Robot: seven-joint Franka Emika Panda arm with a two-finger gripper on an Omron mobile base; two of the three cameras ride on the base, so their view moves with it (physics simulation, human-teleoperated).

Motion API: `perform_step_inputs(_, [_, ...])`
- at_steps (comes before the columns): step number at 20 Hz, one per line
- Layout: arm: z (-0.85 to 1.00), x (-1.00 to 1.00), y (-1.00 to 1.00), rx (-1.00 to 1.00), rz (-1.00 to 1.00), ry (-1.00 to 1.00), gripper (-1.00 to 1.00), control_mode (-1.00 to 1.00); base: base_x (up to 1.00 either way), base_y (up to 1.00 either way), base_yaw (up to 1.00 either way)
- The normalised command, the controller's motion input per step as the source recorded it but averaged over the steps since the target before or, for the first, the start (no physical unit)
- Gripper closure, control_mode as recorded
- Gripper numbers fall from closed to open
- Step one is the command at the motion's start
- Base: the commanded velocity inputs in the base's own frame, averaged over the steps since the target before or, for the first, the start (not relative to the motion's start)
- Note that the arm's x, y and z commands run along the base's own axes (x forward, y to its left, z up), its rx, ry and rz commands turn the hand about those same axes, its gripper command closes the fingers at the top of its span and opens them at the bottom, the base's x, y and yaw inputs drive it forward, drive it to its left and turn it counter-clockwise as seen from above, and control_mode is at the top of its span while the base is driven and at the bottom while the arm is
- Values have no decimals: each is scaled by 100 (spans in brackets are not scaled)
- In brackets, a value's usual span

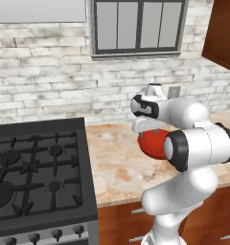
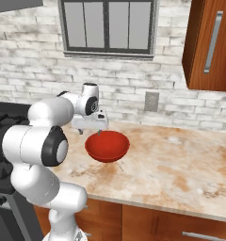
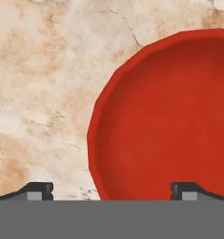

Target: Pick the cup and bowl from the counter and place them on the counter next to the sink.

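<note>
Two wide-open, empty tool [image 3: 112,190] tips seemingly straddle the bowl [image 3: 167,121] rim above counter [image 3: 44,93].

White rounded arm [image 2: 39,141] — dark joint bands — glossy shell.

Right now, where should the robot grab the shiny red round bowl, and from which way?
Probably the rim of the glossy red round bowl, coming straight down from above. It sits upright on the beige marble counter with its thin edge exposed, and the open gripper hangs right over that edge, one finger inside, one outside.
</note>
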Motion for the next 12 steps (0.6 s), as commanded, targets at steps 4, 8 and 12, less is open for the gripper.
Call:
perform_step_inputs(4, [-55, 1, 0, 0, -12, -16, -100, -100, 0, 0, 0])
perform_step_inputs(8, [-10, -10, 19, -1, -10, -10, -100, -100, 0, 0, 0])
perform_step_inputs(12, [0, -28, 25, -5, -15, -4, -100, -100, 0, 0, 0])
